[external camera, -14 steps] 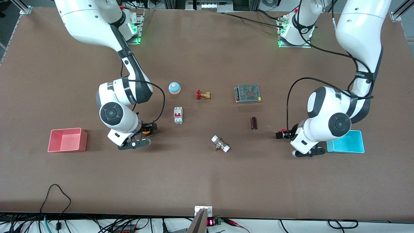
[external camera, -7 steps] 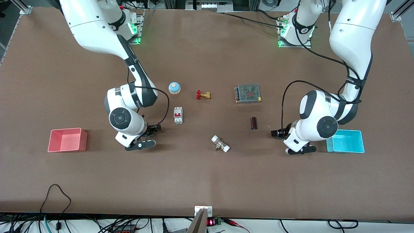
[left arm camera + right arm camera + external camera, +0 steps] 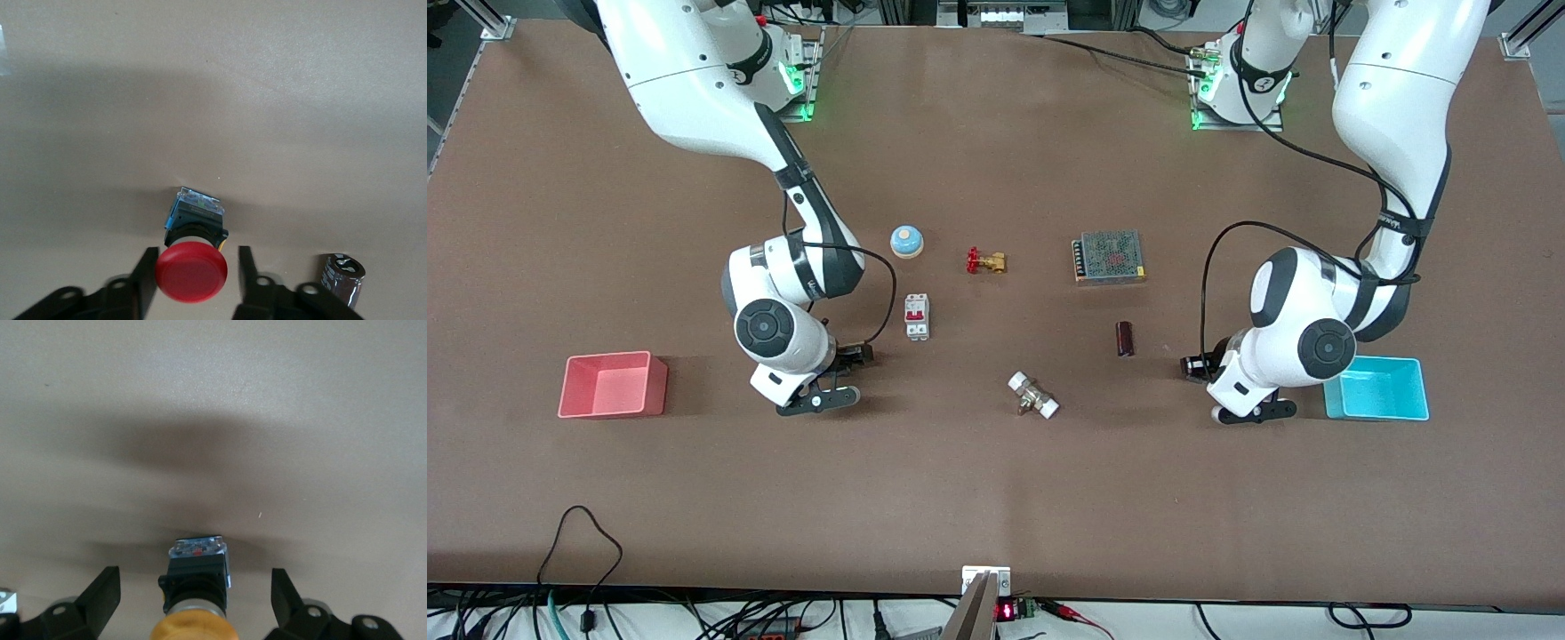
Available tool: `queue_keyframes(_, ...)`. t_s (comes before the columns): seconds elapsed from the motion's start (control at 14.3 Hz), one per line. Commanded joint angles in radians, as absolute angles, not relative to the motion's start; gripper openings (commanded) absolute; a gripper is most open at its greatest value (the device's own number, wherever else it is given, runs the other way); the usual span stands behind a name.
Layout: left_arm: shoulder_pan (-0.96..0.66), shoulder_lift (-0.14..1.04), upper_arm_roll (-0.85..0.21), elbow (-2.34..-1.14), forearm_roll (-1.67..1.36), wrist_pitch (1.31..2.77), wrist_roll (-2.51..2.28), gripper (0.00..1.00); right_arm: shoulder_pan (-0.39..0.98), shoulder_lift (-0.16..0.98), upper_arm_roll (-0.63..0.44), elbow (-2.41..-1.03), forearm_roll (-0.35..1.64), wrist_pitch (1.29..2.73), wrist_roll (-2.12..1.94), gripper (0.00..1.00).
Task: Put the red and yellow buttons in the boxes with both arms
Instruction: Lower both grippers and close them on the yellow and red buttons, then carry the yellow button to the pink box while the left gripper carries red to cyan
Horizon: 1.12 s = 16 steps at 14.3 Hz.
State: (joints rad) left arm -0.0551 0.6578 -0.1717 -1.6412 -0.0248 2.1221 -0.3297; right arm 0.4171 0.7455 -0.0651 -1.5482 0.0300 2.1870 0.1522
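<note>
The red button [image 3: 191,272] lies on the table between the fingers of my left gripper [image 3: 197,263]. The jaws are open; one finger is at the red cap, the other stands off it. The yellow button [image 3: 195,580] lies between the wide-open fingers of my right gripper [image 3: 194,587], touching neither. In the front view both buttons are hidden under the left gripper [image 3: 1193,366] and the right gripper [image 3: 847,359]. The cyan box [image 3: 1383,415] stands beside the left gripper, toward the left arm's end. The pink-red box [image 3: 656,387] stands toward the right arm's end.
A dark cylinder [image 3: 1125,339] lies close to the left gripper and also shows in the left wrist view [image 3: 342,277]. A white breaker [image 3: 917,316], a blue bell [image 3: 906,240], a brass valve [image 3: 985,261], a mesh-topped power unit [image 3: 1110,257] and a white-ended fitting [image 3: 1033,396] lie mid-table.
Both grippers have come down toward the table, over their buttons. The orange and red caps seen a second ago in the front view are now covered.
</note>
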Motion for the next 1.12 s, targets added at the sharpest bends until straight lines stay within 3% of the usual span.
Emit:
queue_keyframes(0.0, -0.058, 0.640, -0.167, -1.658, -0.028, 2.125, -0.337, 0.43, 0.420, 0.750, -0.061, -1.532, 0.043, 2.177, 0.150, 1.00)
queue_keyframes(0.28, -0.048, 0.612, -0.158, -1.643, -0.028, 2.086, -0.344, 0.32, 0.419, 0.750, -0.061, -1.543, 0.043, 2.175, 0.153, 1.00)
queue_keyframes(0.56, 0.009, 0.525, -0.156, -1.637, -0.028, 2.056, -0.327, 0.31, 0.417, 0.750, -0.061, -1.548, 0.044, 2.171, 0.155, 0.82)
queue_keyframes(0.77, 0.055, 0.497, -0.153, -1.624, -0.026, 2.034, -0.273, 0.31, 0.417, 0.747, -0.061, -1.549, 0.044, 2.155, 0.155, 0.57)
queue_keyframes(1.05, 0.136, 0.492, -0.152, -1.611, -0.023, 2.031, -0.140, 0.31, 0.417, 0.742, -0.061, -1.546, 0.046, 2.140, 0.153, 0.45)
